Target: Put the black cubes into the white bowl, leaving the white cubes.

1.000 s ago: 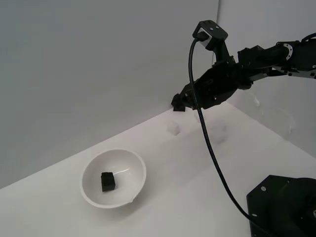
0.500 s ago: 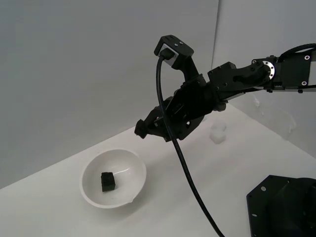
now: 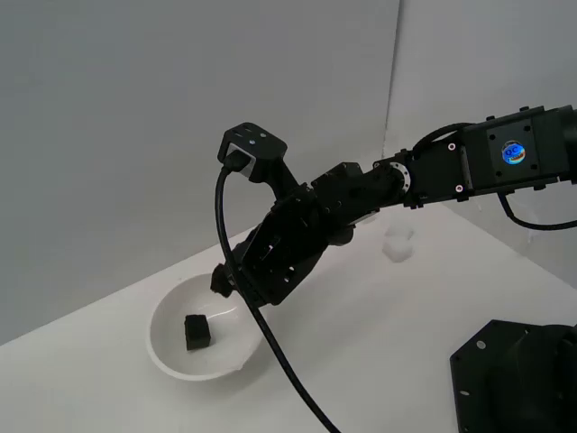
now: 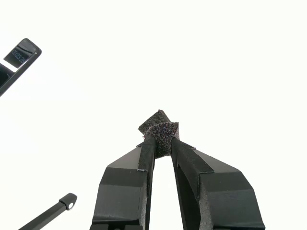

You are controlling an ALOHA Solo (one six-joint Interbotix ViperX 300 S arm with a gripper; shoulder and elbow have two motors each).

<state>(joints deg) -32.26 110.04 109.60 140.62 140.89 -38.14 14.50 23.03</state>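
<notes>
- The hand (image 4: 162,140) pinches a black cube (image 4: 160,132) between its two fingertips; in the wrist view the cube sits at the very tips, turned cornerwise, with the fingers (image 4: 144,160) pressed against its sides.
- In the exterior view the hand (image 3: 222,281) hangs over the white bowl (image 3: 171,356), above the part of the rim farthest from the camera, and the held cube shows only as a dark tip there.
- A second black cube (image 3: 197,331) lies inside the white bowl, on its floor, apart from the hand.
- The white bowl stands on the white bench (image 3: 361,361), toward the exterior view's left.
- One white cube (image 3: 398,244) rests on the bench well apart from the bowl, toward the exterior view's right and farther back, faint against the surface.
- The arm (image 3: 433,176) reaches toward the bowl from the exterior view's right, with a black cable (image 3: 270,361) looping down from the camera mount on the wrist.
- The background of the wrist view is washed out white, so only dark things beneath the hand can be told there.
</notes>
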